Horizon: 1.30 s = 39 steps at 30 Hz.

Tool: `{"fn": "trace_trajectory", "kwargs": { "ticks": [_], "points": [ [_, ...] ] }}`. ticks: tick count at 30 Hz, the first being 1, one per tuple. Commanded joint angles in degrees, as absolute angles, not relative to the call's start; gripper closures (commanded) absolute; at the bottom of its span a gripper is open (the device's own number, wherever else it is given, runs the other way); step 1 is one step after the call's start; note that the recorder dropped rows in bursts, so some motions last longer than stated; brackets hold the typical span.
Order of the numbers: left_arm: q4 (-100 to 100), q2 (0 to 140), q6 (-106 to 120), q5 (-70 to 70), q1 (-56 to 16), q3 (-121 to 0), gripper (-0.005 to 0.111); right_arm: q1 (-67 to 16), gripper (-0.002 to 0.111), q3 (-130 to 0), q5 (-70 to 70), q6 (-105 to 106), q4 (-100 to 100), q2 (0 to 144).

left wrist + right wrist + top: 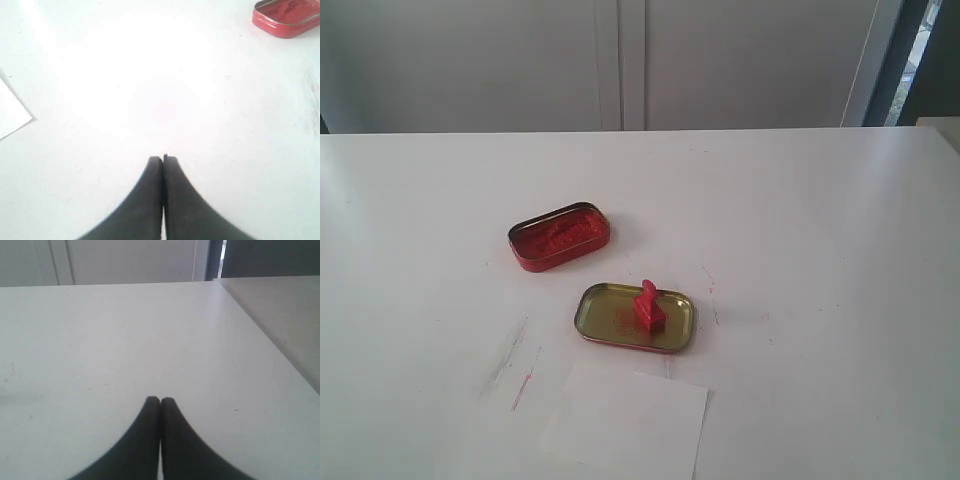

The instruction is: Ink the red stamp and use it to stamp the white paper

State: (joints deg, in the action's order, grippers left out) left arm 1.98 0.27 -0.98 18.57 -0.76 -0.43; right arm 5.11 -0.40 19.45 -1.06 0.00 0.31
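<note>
The red stamp stands inside the gold-lined tin lid near the table's middle. Behind it to the left lies the red tin of ink paste, whose edge also shows as the red tin in the left wrist view. The white paper lies flat in front of the lid; a corner of another white sheet shows in the left wrist view. My left gripper is shut over bare table, holding nothing. My right gripper is shut too, over bare table. Neither gripper appears in the exterior view.
Faint red and grey smears mark the white table left of the paper. The table's far edge meets grey cabinet doors. In the right wrist view the table's side edge runs close by.
</note>
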Motion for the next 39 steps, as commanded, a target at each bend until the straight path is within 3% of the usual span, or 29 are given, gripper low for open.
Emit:
{"fn": "trace_trajectory", "kwargs": {
  "ticks": [1, 8, 19, 39],
  "points": [
    [2.1, 0.0, -1.2, 19.1, -0.7, 0.0, 0.107, 5.0, 0.108, 0.0, 19.3, -1.3, 0.0, 0.0],
    [2.1, 0.0, -1.2, 19.1, -0.7, 0.0, 0.107, 5.0, 0.108, 0.0, 17.7, -1.3, 0.0, 0.0],
    [2.1, 0.0, -1.2, 19.1, -0.7, 0.0, 0.107, 5.0, 0.108, 0.0, -7.5, -2.4, 0.0, 0.0],
    [2.1, 0.0, -1.2, 19.1, -0.7, 0.0, 0.107, 5.0, 0.108, 0.0, -7.3, -2.4, 0.0, 0.0]
  ]
}}
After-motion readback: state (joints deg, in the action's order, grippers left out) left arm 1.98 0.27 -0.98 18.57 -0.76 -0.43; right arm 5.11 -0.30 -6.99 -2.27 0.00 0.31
